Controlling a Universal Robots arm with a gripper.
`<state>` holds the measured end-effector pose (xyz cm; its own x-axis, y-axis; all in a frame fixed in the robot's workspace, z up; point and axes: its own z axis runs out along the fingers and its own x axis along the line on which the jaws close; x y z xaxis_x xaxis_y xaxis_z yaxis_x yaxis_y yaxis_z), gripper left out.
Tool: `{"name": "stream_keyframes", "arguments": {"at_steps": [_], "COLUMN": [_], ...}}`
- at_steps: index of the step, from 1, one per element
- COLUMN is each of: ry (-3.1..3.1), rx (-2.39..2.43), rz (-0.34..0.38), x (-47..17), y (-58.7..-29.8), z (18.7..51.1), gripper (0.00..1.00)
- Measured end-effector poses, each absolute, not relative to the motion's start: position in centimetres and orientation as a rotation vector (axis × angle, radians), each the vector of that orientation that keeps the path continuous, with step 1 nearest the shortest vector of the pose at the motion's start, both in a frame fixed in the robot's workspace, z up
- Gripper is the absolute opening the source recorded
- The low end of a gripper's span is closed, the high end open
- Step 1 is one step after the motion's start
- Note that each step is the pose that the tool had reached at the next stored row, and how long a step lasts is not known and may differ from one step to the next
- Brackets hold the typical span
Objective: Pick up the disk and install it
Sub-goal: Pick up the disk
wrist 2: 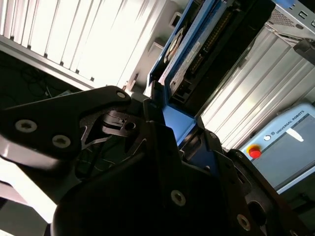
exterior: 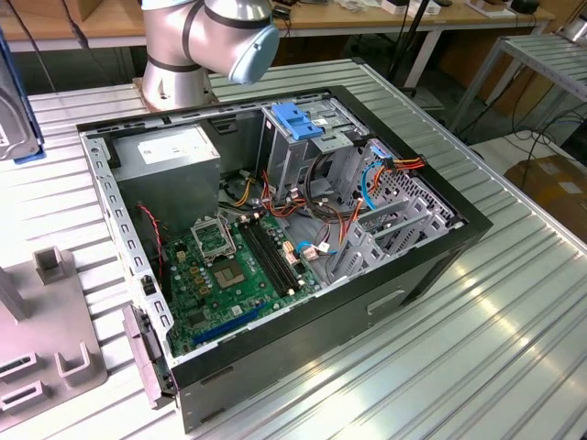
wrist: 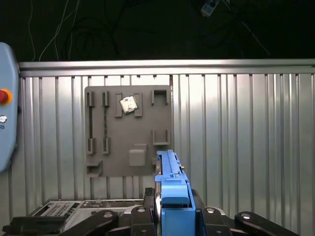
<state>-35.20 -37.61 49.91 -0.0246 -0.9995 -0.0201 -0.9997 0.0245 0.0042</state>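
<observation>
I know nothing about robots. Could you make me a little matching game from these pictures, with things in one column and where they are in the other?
Things:
1. the disk
2. computer case
3. small silvery chip
4. blue latch

Places:
A. on the grey holder plate
B. atop the metal cage inside the case
C. gripped in the claw
D. lying open on the ribbed table

Pairs: 1-C, 2-D, 3-A, 4-B

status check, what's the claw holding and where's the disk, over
Claw shut on the disk, held on edge. Disk at exterior view's left, outside the open computer case. Nothing seen blocking.
</observation>
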Motion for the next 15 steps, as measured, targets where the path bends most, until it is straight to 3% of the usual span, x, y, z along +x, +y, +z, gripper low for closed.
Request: {"name": "stream_keyframes", "arguments": {"at_steps": [15], "ry": [2.240], "rx": [-2.186], "rz": [0.027], "x": [-31.3], "y": [-37.6], "z": [49.8], "gripper": [0.37]}}
